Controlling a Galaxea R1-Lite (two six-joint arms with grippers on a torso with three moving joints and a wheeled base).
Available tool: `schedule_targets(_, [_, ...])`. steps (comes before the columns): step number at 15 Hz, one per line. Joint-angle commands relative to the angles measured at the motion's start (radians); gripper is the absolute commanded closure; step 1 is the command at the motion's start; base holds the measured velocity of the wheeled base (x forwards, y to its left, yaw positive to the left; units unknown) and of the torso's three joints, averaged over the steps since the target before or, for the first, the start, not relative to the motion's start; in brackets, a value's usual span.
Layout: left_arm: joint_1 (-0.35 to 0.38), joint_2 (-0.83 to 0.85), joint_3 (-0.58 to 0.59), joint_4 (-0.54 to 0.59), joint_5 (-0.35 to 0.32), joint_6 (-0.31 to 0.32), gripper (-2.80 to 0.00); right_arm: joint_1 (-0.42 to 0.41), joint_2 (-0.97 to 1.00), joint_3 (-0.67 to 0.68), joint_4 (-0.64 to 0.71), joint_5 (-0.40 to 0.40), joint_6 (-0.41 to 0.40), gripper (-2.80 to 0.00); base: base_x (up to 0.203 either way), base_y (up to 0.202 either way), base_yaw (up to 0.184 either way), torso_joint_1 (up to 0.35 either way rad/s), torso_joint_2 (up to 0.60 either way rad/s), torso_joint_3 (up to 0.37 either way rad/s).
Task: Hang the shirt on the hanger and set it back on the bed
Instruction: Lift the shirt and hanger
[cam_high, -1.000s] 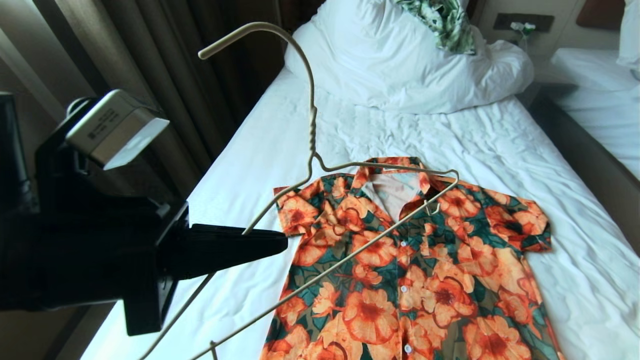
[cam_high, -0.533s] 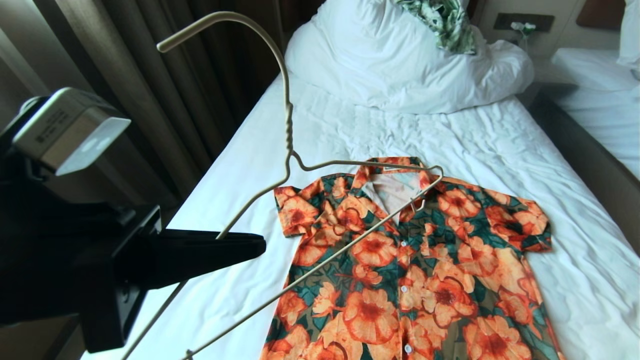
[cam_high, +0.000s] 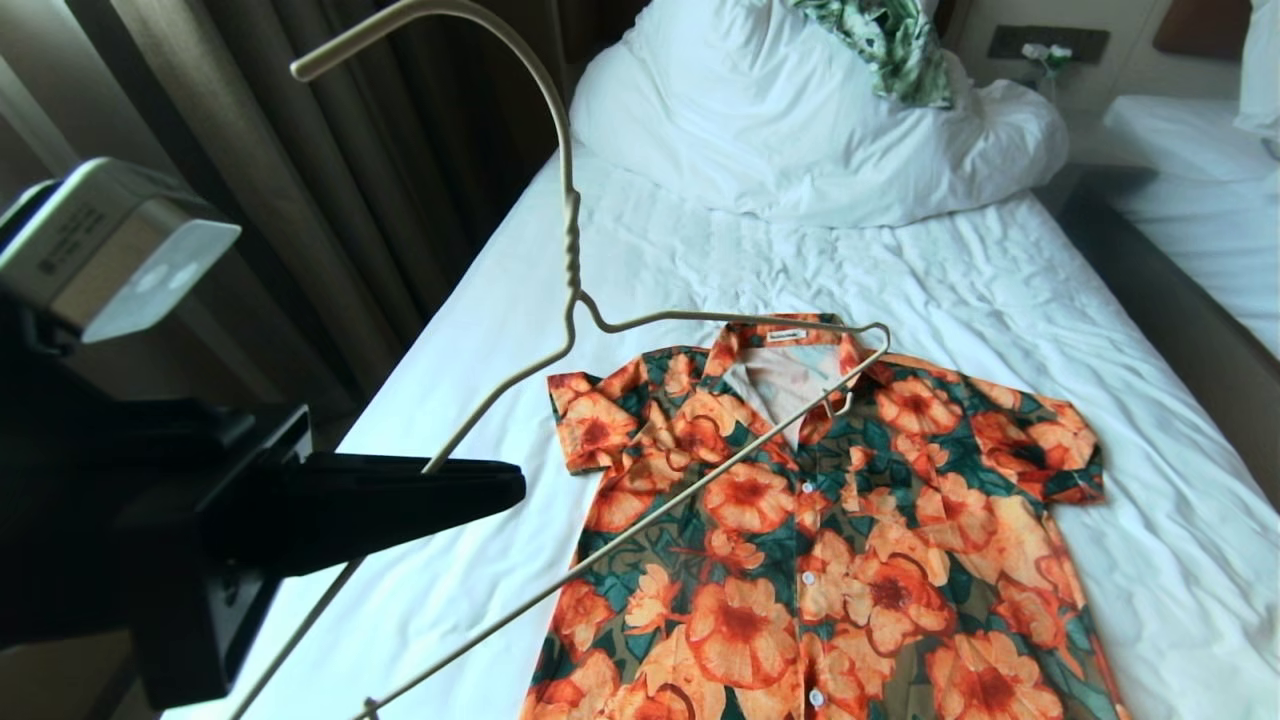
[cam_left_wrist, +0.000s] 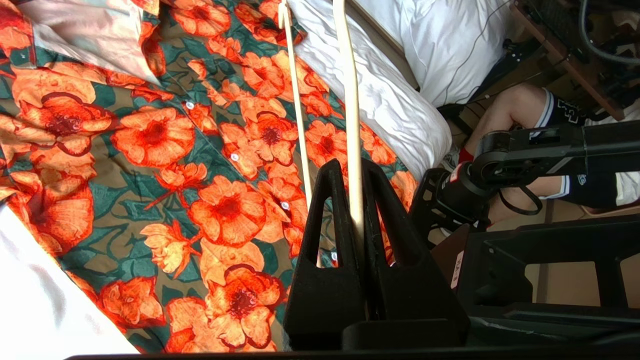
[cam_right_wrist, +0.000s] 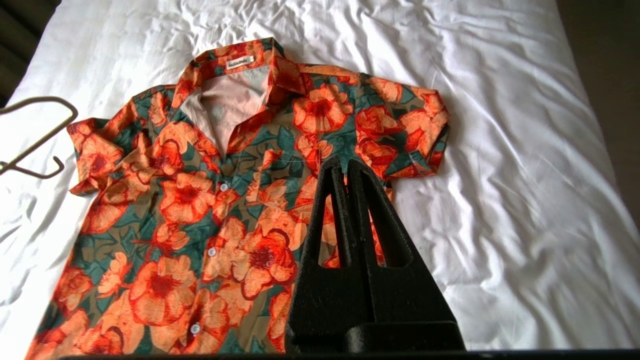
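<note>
Left gripper: lower left of the head view, black fingers pinched on one sloping arm of the hanger; in the left wrist view the wire runs straight up between the two fingers.
Right gripper: outside the head view; in its own wrist view the fingers are pressed together with nothing between them, hovering above the shirt's sleeve side.
Hanger: thin cream wire, triangular, twisted neck, curved hook reaching to the top left of the head frame. It is held up off the bed, tilted, its far corner above the shirt's collar and its long bottom bar crossing diagonally over the shirt's front.
Shirt: lower centre to lower right of the head view, lying flat and face up on the sheet, buttoned below an open collar, both short sleeves spread out. Big orange flowers on dark green leaves, white buttons, a small white label inside the neck.
Bed: wrinkled white sheet under the shirt.
Duvet: top centre, bunched white.
Leaf-print garment: green and white, lying on the duvet at the top edge.
</note>
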Motion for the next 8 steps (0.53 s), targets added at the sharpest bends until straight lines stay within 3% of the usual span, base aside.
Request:
schedule_targets(1, [0.0,0.005,-0.005,0.0,-0.002,-0.001,0.0,0.002,0.148,-0.098,0.041,0.007,0.04,0.0,0.0,0.0,0.0,0.0,0.0,0.0])
schedule_targets(4, [0.003,0.005,-0.002,0.0,0.001,-0.001,0.0,0.003,0.285,-0.222,0.13,0.042,0.112,0.0,0.0,0.0,0.0,0.0,0.0,0.0])
schedule_targets(8, [0.012,-0.005,0.008,0.0,0.022,-0.001,0.0,0.016,0.462,-0.31,0.151,0.063,0.141,0.0,0.0,0.0,0.0,0.0,0.0,0.0])
